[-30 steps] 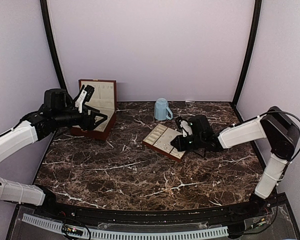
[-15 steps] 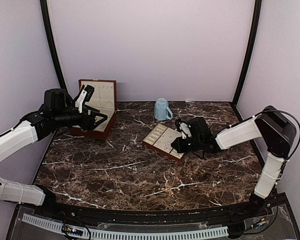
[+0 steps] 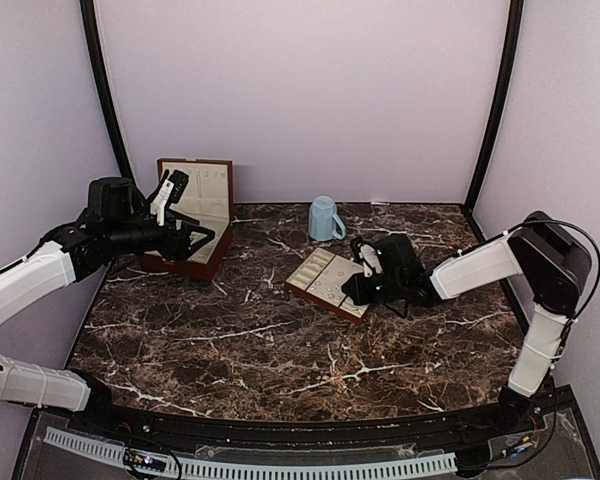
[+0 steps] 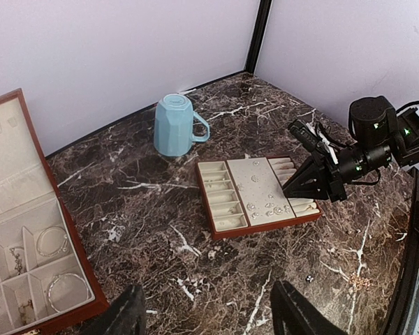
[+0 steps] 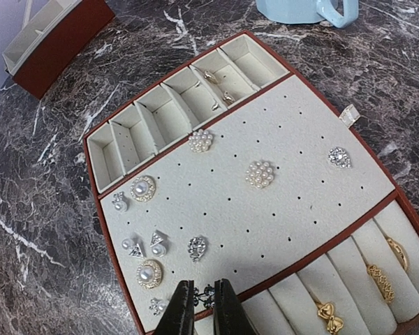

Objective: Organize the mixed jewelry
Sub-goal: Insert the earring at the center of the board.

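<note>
The mixed jewelry lies on the cream pad of a brown-edged tray point(image 5: 293, 209): pearl clusters point(image 5: 260, 174), pearl studs point(image 5: 143, 188) and crystal pieces point(image 5: 339, 157). Gold rings point(image 5: 378, 279) sit in the roll slots at the tray's near right. My right gripper point(image 5: 204, 307) hangs low over the pad's near edge, shut on a tiny dark-stoned earring point(image 5: 209, 296). From above it is at the tray's point(image 3: 320, 272) right corner point(image 3: 353, 290). My left gripper point(image 4: 209, 317) stands open above bare marble, by the wooden box point(image 3: 195, 215), holding nothing.
A light-blue mug point(image 3: 325, 218) stands behind the tray. The open wooden box point(image 4: 28, 265) holds bracelets point(image 4: 52, 241) in its compartments. A small speck point(image 4: 307, 278) and a gold-coloured piece point(image 4: 359, 281) lie on the marble near the right arm.
The right arm has edged slightly left at the tray; the left arm has not moved.
</note>
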You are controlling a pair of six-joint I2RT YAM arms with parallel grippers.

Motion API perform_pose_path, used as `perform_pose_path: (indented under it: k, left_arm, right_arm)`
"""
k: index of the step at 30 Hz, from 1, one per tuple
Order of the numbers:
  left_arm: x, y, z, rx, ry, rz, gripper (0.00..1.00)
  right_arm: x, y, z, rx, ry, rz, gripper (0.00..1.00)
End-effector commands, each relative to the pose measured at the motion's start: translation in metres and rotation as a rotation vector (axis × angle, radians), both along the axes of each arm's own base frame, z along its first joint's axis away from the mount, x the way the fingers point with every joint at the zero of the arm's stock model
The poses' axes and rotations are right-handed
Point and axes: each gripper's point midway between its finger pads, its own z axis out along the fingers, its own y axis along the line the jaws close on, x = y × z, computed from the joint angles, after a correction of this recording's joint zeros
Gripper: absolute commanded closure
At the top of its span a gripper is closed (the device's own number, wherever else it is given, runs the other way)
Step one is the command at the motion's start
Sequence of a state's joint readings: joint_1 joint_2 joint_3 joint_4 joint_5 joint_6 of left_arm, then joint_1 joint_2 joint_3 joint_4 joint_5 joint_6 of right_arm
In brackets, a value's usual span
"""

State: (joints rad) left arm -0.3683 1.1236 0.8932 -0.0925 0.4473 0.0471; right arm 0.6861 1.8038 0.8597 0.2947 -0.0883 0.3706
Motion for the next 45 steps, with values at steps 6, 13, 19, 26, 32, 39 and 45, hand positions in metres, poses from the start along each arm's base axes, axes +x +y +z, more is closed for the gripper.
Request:
perform_pose_path:
  k: [6, 13, 19, 26, 32, 39, 45]
  left_arm:
    - [-0.001, 0.002, 0.001, -0.001, -0.010, 0.005, 0.36]
    - [-0.001, 0.002, 0.001, 0.000, -0.010, 0.006, 0.36]
    - [-0.001, 0.002, 0.001, 0.000, -0.011, 0.005, 0.36]
    - [-0.001, 0.002, 0.001, 0.001, -0.011, 0.006, 0.36]
    - [-0.001, 0.003, 0.001, 0.001, -0.011, 0.006, 0.37]
    - [-0.001, 0.002, 0.001, 0.001, -0.013, 0.005, 0.36]
    - [-0.001, 0.002, 0.001, 0.002, -0.012, 0.005, 0.36]
  right_arm:
    - [0.013, 0.005, 0.006, 0.025, -0.042, -0.006, 0.90]
    - [0.013, 0.002, 0.001, 0.008, -0.045, -0.011, 0.90]
    - [0.012, 0.000, -0.002, 0.004, -0.048, -0.012, 0.90]
    - [0.012, -0.002, -0.004, -0.005, -0.053, -0.016, 0.90]
    - [0.011, -0.003, -0.009, -0.012, -0.050, -0.017, 0.90]
    - [0.009, -0.007, -0.010, -0.020, -0.047, -0.024, 0.90]
    - [0.003, -0.012, -0.010, -0.030, -0.037, -0.027, 0.90]
